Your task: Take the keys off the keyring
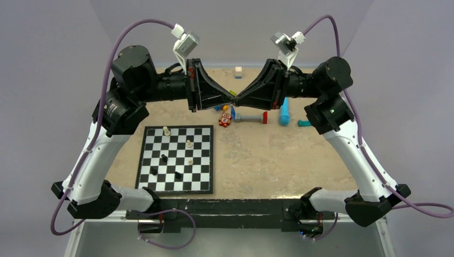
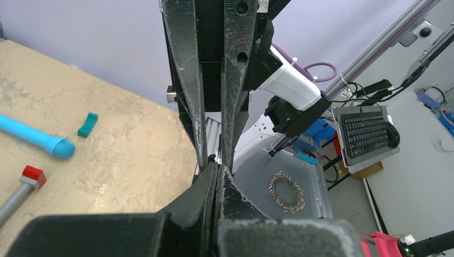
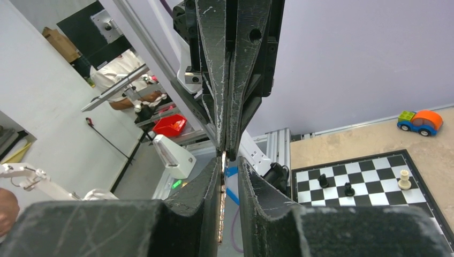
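Here, both arms were up above the far middle of the table (image 1: 278, 160), with their tips meeting nose to nose. The left gripper (image 2: 217, 172) was fully closed. Its two fingers were pressed together on one end of the keyring (image 3: 222, 203), which showed in the right wrist view only as a thin metal edge with a coppery shine. The right gripper (image 3: 230, 165) faced it with its fingers a little apart. The metal edge ran along this narrow gap and lay against one finger, while the other finger stood clear of it, so this gripper did not clamp it.

Something small and blue showed just below the meeting tips in the top view. Whether it hung free or touched the table I could not tell. The keys could not be told from the ring in any view, being too thin and too much hidden by the fingers.

A chessboard (image 1: 176, 159) lay toward the near left corner of the table, with a few white and black pieces on it. Toward the far edge were a red and white toy (image 1: 225, 119), a grey bar with a red end (image 1: 249, 118) just beside it, a light-blue cylinder (image 1: 284, 112) near that red end, and a small teal block (image 1: 304, 123) further right. A pale cube (image 1: 239, 72) sat at the far edge.
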